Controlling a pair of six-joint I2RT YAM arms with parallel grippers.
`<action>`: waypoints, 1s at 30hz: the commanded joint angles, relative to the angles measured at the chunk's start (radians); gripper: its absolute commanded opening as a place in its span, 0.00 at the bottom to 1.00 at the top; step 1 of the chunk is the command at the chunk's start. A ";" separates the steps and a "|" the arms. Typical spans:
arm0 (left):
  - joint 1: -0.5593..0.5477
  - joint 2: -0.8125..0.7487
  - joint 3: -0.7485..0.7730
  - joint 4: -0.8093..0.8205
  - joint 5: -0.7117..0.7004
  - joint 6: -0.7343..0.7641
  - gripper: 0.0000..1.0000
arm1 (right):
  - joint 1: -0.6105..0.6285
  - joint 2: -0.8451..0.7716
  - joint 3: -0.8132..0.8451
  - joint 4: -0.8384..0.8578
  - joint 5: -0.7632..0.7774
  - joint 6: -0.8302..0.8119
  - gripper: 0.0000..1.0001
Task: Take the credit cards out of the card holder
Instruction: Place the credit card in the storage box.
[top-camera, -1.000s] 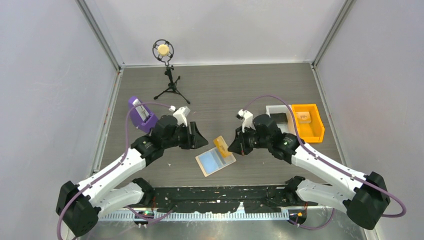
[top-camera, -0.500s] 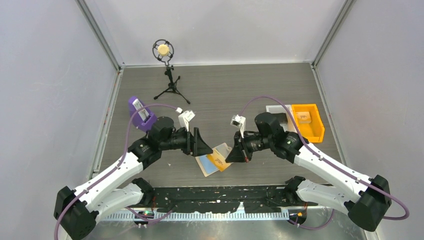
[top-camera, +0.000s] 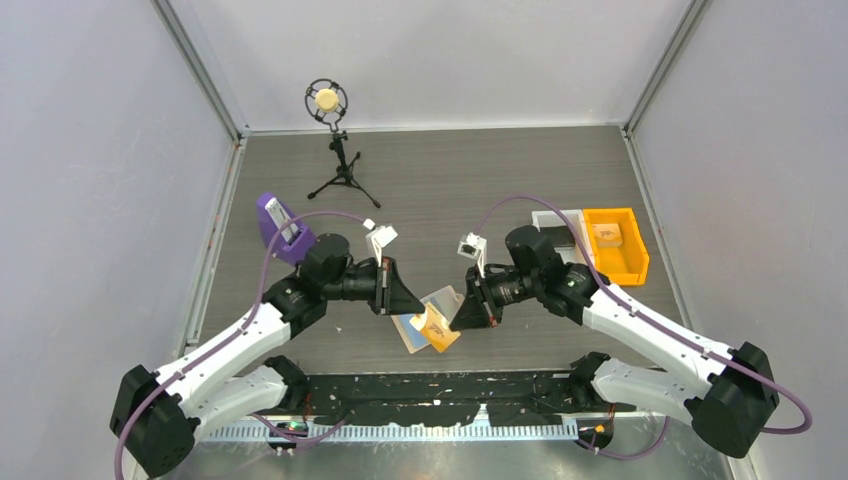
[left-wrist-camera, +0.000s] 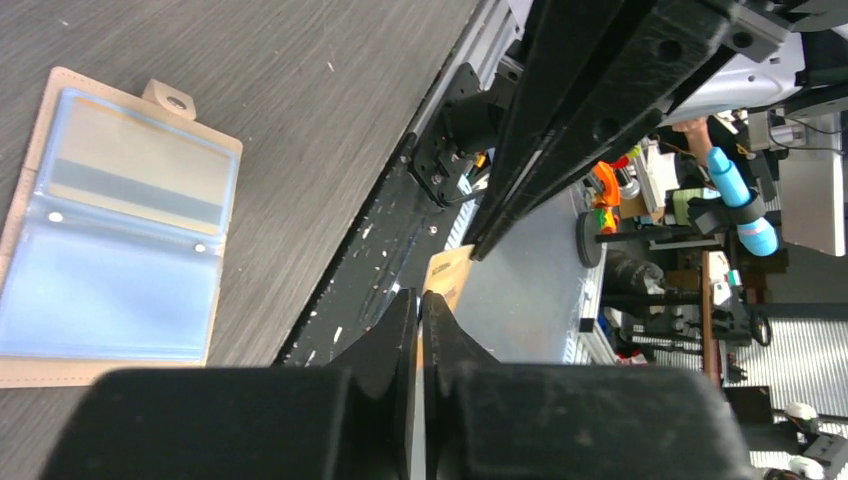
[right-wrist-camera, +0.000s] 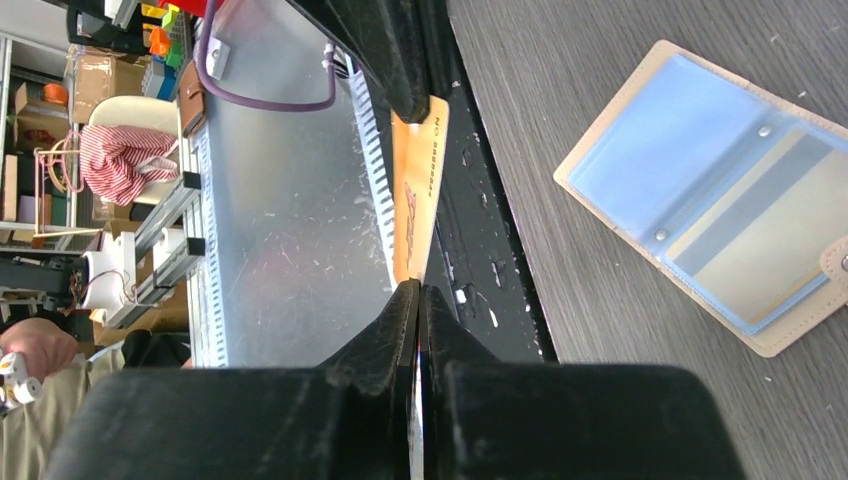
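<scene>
An orange-yellow credit card (top-camera: 437, 328) hangs above the open card holder, held at both ends. My right gripper (right-wrist-camera: 418, 288) is shut on its near end (right-wrist-camera: 415, 200). My left gripper (left-wrist-camera: 420, 297) is shut on the opposite end (left-wrist-camera: 447, 275), and its black fingers (right-wrist-camera: 395, 60) show at the top of the right wrist view. The card holder (top-camera: 412, 327) lies open and flat on the table under the grippers, pale tan outside and light blue inside. One of its pockets holds another card (left-wrist-camera: 140, 170) with a grey stripe, also seen in the right wrist view (right-wrist-camera: 745, 240).
A purple wedge stand (top-camera: 277, 226) sits at the left. A microphone on a small tripod (top-camera: 335, 150) stands at the back. An orange bin (top-camera: 614, 243) and a white tray with a black item (top-camera: 556, 228) are at the right. The black base rail (top-camera: 440, 385) runs along the near edge.
My left gripper has shut on the free end of the orange card. The card, held by the right gripper, has moved above the holder toward the near edge.
</scene>
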 joint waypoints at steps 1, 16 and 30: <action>-0.005 0.012 -0.004 0.064 0.042 -0.011 0.00 | 0.000 0.001 0.002 0.066 -0.007 0.022 0.05; -0.004 -0.017 -0.064 0.181 -0.173 -0.133 0.00 | -0.013 -0.179 -0.045 0.158 0.426 0.234 0.61; -0.004 -0.132 -0.241 0.559 -0.527 -0.412 0.00 | -0.014 -0.318 -0.273 0.520 0.611 0.620 0.59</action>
